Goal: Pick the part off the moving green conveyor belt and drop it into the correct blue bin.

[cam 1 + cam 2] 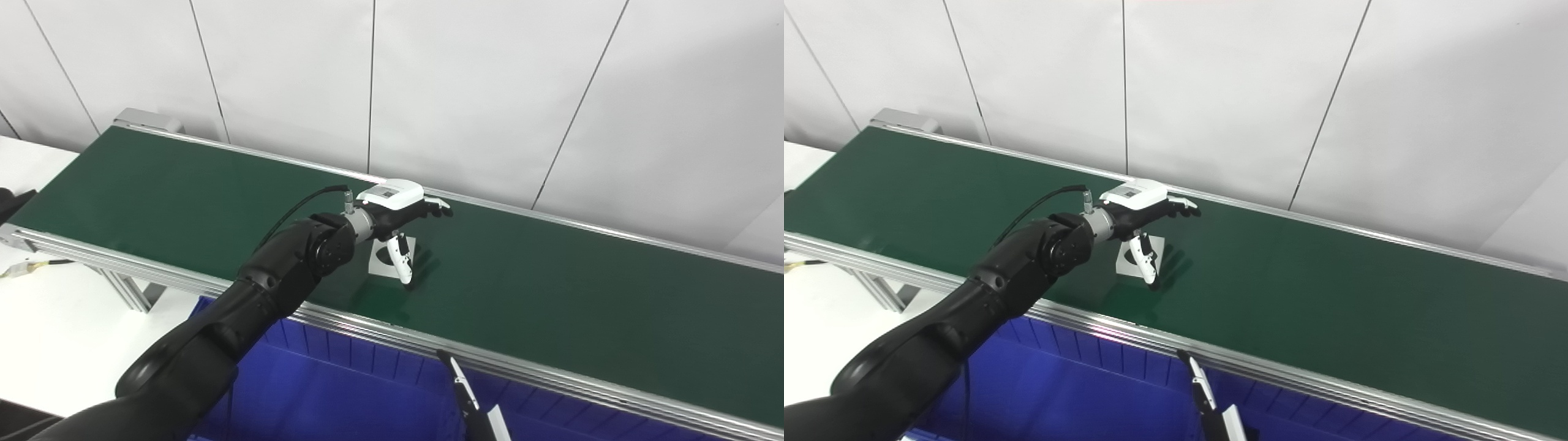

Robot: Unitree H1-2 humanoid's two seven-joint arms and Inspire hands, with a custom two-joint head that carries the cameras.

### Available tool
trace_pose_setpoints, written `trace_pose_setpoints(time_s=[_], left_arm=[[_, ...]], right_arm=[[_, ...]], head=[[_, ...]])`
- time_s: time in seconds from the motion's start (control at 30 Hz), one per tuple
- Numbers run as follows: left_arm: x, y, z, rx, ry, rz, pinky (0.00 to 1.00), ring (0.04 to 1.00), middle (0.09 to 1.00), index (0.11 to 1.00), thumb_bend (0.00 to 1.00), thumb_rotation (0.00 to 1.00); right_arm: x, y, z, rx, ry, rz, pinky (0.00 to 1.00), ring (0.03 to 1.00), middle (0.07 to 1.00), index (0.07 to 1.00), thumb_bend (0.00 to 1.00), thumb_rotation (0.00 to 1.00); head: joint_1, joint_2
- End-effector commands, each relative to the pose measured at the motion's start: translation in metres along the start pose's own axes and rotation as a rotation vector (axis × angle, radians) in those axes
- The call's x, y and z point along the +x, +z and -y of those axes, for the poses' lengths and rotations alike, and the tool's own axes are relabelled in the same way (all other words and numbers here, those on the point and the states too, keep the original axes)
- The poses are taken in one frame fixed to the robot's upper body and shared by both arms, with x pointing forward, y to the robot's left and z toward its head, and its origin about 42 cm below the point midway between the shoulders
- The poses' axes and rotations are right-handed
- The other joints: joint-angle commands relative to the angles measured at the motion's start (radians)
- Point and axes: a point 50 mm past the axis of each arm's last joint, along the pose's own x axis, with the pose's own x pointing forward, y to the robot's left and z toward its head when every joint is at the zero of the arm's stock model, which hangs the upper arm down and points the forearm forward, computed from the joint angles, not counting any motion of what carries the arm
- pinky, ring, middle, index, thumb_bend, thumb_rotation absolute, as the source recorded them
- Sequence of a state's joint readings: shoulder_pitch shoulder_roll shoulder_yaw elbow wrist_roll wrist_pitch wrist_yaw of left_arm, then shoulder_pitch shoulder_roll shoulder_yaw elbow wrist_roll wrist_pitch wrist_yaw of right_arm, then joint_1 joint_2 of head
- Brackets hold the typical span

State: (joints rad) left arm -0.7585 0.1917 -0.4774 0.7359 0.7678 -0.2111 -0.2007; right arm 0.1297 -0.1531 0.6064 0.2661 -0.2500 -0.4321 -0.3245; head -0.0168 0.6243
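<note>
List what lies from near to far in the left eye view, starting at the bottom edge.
Blue bin → near aluminium rail → flat grey part on the green conveyor belt, under the left robot hand → far rail → white panelled wall.

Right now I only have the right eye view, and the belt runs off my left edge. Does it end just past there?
Observer: Yes. In the left eye view the green belt stops at the metal corner of its frame, on the near left.
Operator: Is anything sitting beyond that end?
Observer: A dark object pokes in at the picture's left edge, right beside the belt's end. Too little of it shows to tell what it is.
</note>
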Motion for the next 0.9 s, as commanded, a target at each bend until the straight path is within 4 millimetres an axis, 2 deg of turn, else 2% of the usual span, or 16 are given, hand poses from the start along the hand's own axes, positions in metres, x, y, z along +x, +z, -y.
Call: trace_pose_setpoints(time_s=[0.0,0.33,0.43,0.5,0.53,0.63,0.67,0.73,0.77,0.87], left_arm=[[0.008,0.008,-0.035,0.048,0.05,0.042,0.7,0.793,0.839,0.851,1.0,0.19],[0.011,0.004,-0.019,0.085,-0.028,0.0,0.73,0.808,0.847,0.845,1.0,0.2],[0.013,0.006,-0.015,0.137,-0.029,-0.018,0.72,0.796,0.84,0.815,1.0,0.17],[0.015,0.007,-0.012,0.148,-0.012,-0.022,0.65,0.735,0.786,0.751,0.99,0.06],[0.015,0.007,-0.011,0.152,-0.005,-0.023,0.62,0.699,0.751,0.712,0.95,0.02],[0.017,0.007,-0.009,0.161,0.006,-0.017,0.56,0.63,0.683,0.647,0.84,0.0],[0.017,0.007,-0.008,0.165,0.009,-0.014,0.49,0.569,0.633,0.568,0.67,0.02],[0.018,0.008,-0.008,0.17,0.012,-0.015,0.46,0.538,0.609,0.524,0.58,0.03],[0.019,0.008,-0.007,0.171,0.012,-0.017,0.42,0.5,0.545,0.502,0.54,0.01],[0.02,0.009,-0.008,0.168,0.017,-0.023,0.37,0.428,0.514,0.502,0.51,0.0]], right_arm=[[0.009,0.016,-0.002,0.019,-0.02,0.091,1.0,0.987,0.968,0.968,0.97,0.95],[0.01,0.026,-0.008,0.033,-0.019,0.119,1.0,0.99,0.971,0.971,0.96,0.95],[0.01,0.029,-0.008,0.034,-0.017,0.128,1.0,0.995,0.975,0.974,0.97,0.96],[0.011,0.031,-0.009,0.037,-0.02,0.134,1.0,0.991,0.972,0.968,0.96,0.95],[0.011,0.032,-0.009,0.04,-0.021,0.136,1.0,0.988,0.969,0.964,0.96,0.95],[0.011,0.034,-0.01,0.047,-0.022,0.139,1.0,0.987,0.967,0.961,0.97,0.95],[0.011,0.034,-0.01,0.049,-0.02,0.14,1.0,0.987,0.966,0.961,0.96,0.95],[0.011,0.034,-0.011,0.053,-0.017,0.14,1.0,0.988,0.967,0.962,0.96,0.95],[0.011,0.034,-0.011,0.055,-0.016,0.139,1.0,0.99,0.968,0.963,0.97,0.95],[0.01,0.036,-0.011,0.049,-0.01,0.144,1.0,0.995,0.973,0.968,0.96,0.95]], head=[[-0.002,0.002],[-0.011,0.015],[-0.013,0.018],[-0.013,0.02],[-0.014,0.021],[-0.015,0.022],[-0.014,0.022],[-0.014,0.023],[-0.014,0.023],[-0.015,0.024]])
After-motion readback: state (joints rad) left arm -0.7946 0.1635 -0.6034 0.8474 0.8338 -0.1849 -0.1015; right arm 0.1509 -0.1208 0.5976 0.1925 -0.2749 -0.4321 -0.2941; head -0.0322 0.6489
